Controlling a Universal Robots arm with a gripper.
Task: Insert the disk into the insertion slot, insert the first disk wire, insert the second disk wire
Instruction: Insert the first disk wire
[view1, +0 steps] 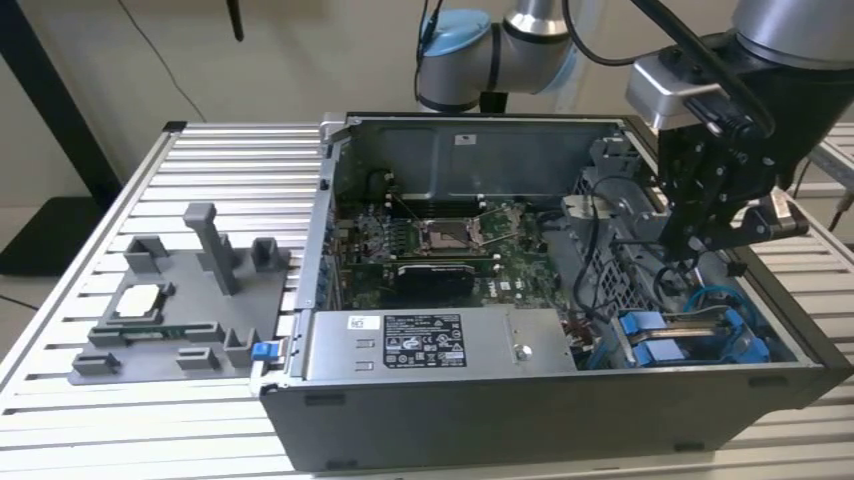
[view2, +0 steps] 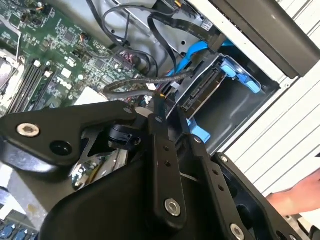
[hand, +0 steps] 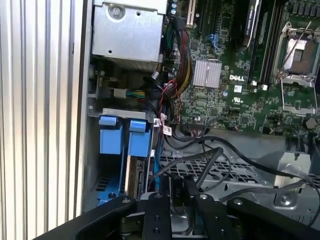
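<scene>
The disk (view1: 663, 345) sits in the insertion slot (view1: 763, 372) at the case's near corner on the exterior view's right, its blue carrier tabs (hand: 125, 136) facing out. In the second wrist view the disk's connector edge (view2: 202, 90) is bare. My gripper (view1: 703, 243) hangs just above and behind the disk. Its black fingers (hand: 157, 215) are open near a disk wire (view2: 137, 84), a grey sleeved cable with red and yellow strands. A blue flat wire (view2: 194, 50) lies loose beside the slot.
The open case holds a motherboard (view1: 441, 240), a grey labelled power-supply box (view1: 441, 345) and a perforated metal cage (hand: 215, 167). Loose black cables (hand: 240, 160) cross the cage. A grey parts fixture (view1: 187, 300) stands on the slatted table. A person's hand (view2: 295, 197) is outside the case.
</scene>
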